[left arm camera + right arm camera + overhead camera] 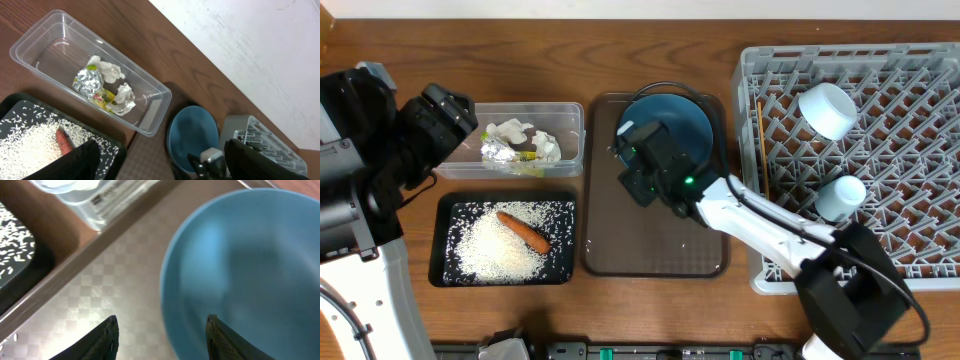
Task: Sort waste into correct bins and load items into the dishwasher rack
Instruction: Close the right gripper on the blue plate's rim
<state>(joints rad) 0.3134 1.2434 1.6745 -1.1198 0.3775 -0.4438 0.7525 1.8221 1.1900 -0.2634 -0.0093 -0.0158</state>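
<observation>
- Waste sorted: crumpled paper (pixel 112 70) and wrapper (pixel 87 82) in clear tub (pixel 155 107), rice (pixel 490 250) and carrot (pixel 525 232) in black tray (pixel 436 245).
- In rack (pixel 910 150): first cup (pixel 828 110), second cup (pixel 841 194), chopsticks (pixel 760 150).
- Left to load: blue plate (pixel 250 270), flat on brown tray (pixel 650 245) on desk (pixel 650 50).
- Right hand (pixel 161 327) spread, straddling plate's rim, not gripping; left hand (pixel 161 150) spread, empty, near tub.

right arm (pixel 760 215): white links, black joint housings, green LED (pixel 689 182) lit near the wrist, black cable (pixel 660 87) looping off it. left arm (pixel 360 180): bulky black housings, white lower link. right hand (pixel 162 340) and left hand (pixel 165 165): matte black fingers (pixel 97 342).
</observation>
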